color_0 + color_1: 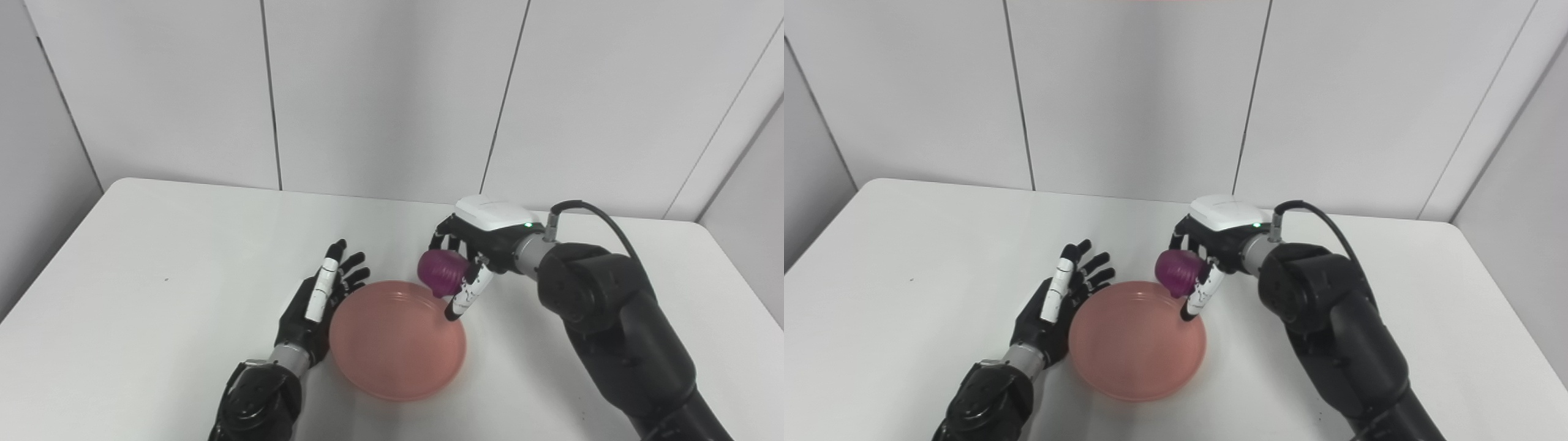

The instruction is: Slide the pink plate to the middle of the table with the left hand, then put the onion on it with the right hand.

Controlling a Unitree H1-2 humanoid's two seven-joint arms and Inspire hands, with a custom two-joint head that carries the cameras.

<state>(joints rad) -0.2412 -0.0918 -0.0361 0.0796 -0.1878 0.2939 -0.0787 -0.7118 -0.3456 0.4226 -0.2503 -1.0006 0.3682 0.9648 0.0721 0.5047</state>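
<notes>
We see the pink plate [397, 340] sitting low in the middle of the frame on the white desk [153, 257]. Our left hand [318, 300] lies just beside its left rim, fingers spread wide and holding nothing. Our right hand [471, 257] grips the purple onion [441, 272] above the plate's upper right rim, clear of the plate.

No text, label or number can be read anywhere, as far as these views show.
</notes>
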